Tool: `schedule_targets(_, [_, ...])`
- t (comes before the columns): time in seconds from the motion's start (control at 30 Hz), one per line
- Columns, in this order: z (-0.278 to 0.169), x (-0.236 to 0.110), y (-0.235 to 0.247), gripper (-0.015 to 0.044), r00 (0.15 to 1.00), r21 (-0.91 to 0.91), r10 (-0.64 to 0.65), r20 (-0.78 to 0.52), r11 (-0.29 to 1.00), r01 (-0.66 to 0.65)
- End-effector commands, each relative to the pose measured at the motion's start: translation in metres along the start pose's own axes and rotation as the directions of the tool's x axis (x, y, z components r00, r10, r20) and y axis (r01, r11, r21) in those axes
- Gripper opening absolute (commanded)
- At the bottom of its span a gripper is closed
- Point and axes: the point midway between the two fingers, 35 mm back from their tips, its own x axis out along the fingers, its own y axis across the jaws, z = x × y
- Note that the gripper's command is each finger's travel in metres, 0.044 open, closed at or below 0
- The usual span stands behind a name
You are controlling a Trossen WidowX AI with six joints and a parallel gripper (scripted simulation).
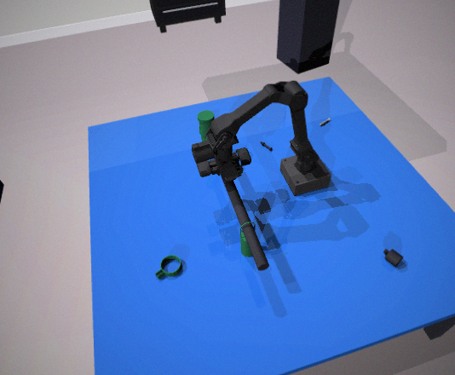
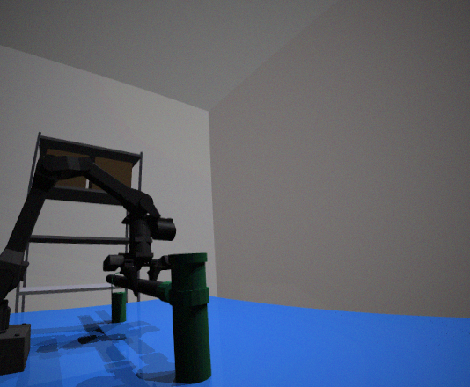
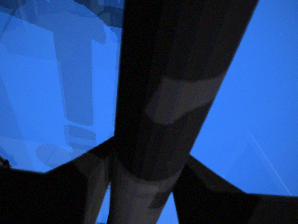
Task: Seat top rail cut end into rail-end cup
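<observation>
The dark rail runs nearly level through the loop cap on the small green post. Its other end meets the mouth of the green rail-end cup; how deep it sits inside cannot be told. The cup hangs on the brace band, around the upper part of the big green post, below the post cap. My gripper is shut on the rail, a short way from the cup. In the top view the gripper hides the cup.
A green ring with a tab lies at the front left of the blue table. A dark stubby cylinder lies at the right. Two small bolts lie near the arm's base.
</observation>
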Motion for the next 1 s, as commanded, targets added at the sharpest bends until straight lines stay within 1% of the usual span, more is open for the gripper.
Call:
schedule_targets(0.0, [-0.009, -0.001, -0.002, 0.0000, 1.000, 0.009, -0.006, -0.012, 1.000, 0.006])
schedule_targets(0.33, [-0.022, 0.006, 0.001, 0.0000, 1.000, 0.002, 0.001, -0.005, 1.000, -0.001])
schedule_targets(0.97, [-0.022, 0.007, 0.001, 0.0000, 1.000, 0.002, 0.001, -0.004, 1.000, -0.001])
